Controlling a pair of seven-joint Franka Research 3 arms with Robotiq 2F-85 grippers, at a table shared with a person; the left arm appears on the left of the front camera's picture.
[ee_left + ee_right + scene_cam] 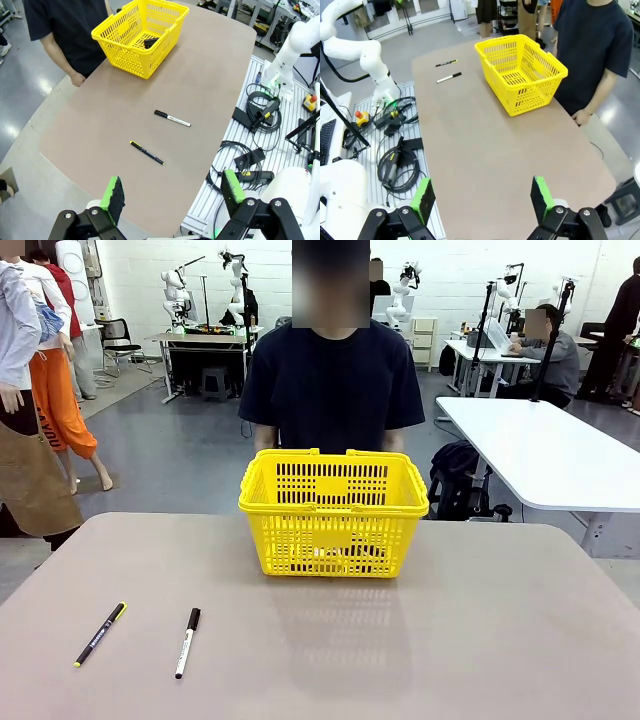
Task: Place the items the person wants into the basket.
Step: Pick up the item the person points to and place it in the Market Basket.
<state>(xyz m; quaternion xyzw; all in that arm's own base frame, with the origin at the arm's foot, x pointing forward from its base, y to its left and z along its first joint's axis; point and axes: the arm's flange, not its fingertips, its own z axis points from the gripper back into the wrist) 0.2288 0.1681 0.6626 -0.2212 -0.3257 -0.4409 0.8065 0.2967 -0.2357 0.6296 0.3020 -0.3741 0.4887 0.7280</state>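
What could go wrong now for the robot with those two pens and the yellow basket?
The robot might wrongly grab a pen: the yellow-tipped pen and the white pen are the loose things on the table. Both lie flat and thin, so open fingers could slip off them. The basket stands close to the person, so a reach there might bump a hand.

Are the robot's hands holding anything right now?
No. The left gripper and the right gripper both have open jaws with nothing between them, raised above the table.
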